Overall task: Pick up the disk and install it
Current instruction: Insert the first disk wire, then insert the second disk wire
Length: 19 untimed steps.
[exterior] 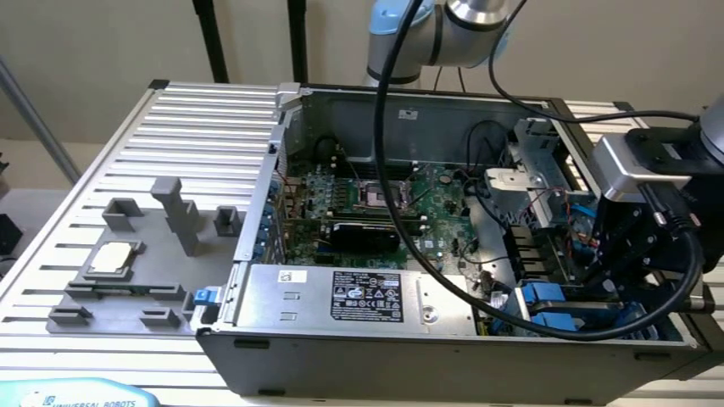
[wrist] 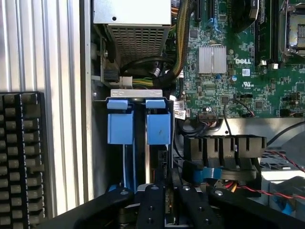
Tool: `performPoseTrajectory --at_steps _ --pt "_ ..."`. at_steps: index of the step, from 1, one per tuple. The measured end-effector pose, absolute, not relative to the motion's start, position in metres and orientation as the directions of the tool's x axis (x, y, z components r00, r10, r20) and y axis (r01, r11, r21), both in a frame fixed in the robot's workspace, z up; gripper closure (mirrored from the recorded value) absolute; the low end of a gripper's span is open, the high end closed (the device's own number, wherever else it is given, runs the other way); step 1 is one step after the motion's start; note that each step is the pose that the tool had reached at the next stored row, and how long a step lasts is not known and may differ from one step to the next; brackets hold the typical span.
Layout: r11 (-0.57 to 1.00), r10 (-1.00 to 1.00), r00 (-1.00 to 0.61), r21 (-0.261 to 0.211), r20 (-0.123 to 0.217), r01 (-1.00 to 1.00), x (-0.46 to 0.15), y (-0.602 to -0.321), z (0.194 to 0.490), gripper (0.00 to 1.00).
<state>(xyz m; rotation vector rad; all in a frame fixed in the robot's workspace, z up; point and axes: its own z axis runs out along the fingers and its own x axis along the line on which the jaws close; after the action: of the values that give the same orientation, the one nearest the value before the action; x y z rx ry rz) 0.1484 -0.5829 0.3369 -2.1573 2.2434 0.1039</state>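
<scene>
Disk [wrist: 158,128] | blue carrier seated in case bay beside a second | end effector [wrist: 167,210] nearly pressed together, thin edge between fingers | install looks almost finished

I see soft, even room light; the ribbed table [exterior: 169,127] reads bright without glare, while the open computer case [exterior: 453,110] holds mild shadow inside. On the wrist view the motherboard [wrist: 248,57] looks crisp, near foreground dark and soft

arm [exterior: 453,30]: silver, light-blue joints | black cables | hand [wrist: 164,210]: black
</scene>
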Motion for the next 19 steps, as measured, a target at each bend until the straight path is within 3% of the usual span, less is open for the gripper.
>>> performPoseTrajectory --at_steps 9,10,11,19 --pt "0.041 -0.997 -0.043 0.029 -0.066 -0.999 0.148 -0.582 0.337 0.82" --pt "0.041 -0.997 -0.043 0.029 -0.066 -0.999 0.148 -0.582 0.34 0.82" --pt "0.041 -0.997 -0.043 0.029 -0.066 -0.999 0.148 -0.582 0.343 0.75" --pt "0.041 -0.997 -0.043 0.029 -0.066 -0.999 0.148 -0.582 0.378 0.75"
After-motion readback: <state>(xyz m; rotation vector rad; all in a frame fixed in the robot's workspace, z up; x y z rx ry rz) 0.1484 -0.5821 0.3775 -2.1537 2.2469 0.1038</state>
